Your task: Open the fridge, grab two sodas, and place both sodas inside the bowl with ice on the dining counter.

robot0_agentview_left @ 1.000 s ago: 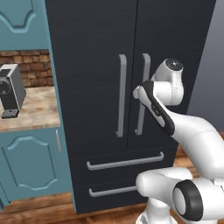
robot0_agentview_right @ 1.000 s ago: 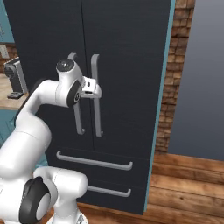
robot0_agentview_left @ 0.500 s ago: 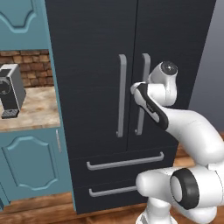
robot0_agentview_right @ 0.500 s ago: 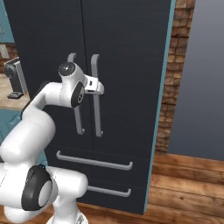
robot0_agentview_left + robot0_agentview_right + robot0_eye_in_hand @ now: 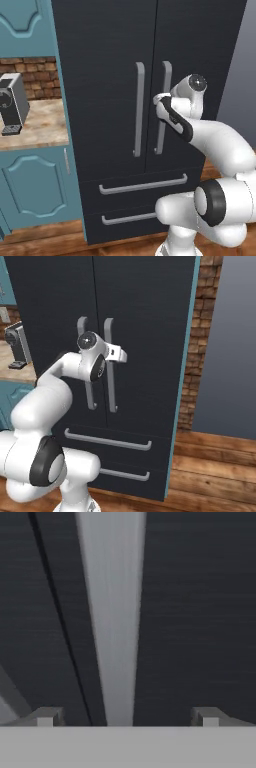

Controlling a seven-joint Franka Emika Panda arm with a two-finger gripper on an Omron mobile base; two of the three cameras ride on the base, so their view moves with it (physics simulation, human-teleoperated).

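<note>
Fridge stands shut between teal cabinets and brick wall, no legible markings; pincer, jaws apart, straddles right door's grey bar handle; coffee machine on counter.

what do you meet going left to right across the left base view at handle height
coffee machine → teal cabinet edge → left door handle → right door handle → robot's wrist → grey wall

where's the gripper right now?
The gripper is open at the fridge's right door handle, upper half, the bar running between its fingertips in the hand view, beside the seam between the doors.
</note>
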